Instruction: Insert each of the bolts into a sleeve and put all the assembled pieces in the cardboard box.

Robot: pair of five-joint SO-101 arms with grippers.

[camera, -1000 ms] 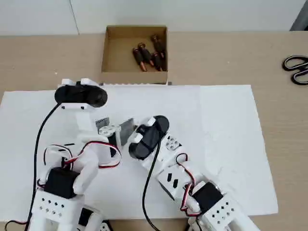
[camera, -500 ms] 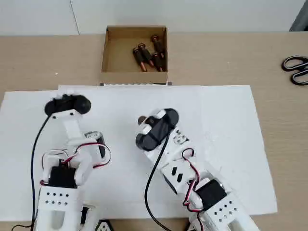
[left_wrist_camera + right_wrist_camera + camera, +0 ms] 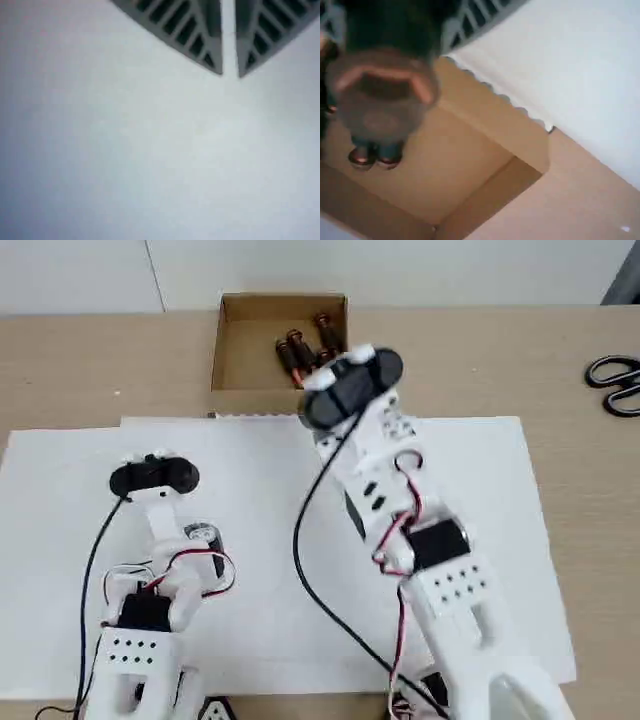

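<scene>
Assembled pieces lie in the cardboard box; the right pincer pinches another piece over it, seemingly the last one. The left pincer is almost pressed together, empty, above the paper.

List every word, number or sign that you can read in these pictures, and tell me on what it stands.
None can be read. The cardboard box, the white paper and the scissors show no print. The assembled piece over the box is too blurred to tell.
</scene>
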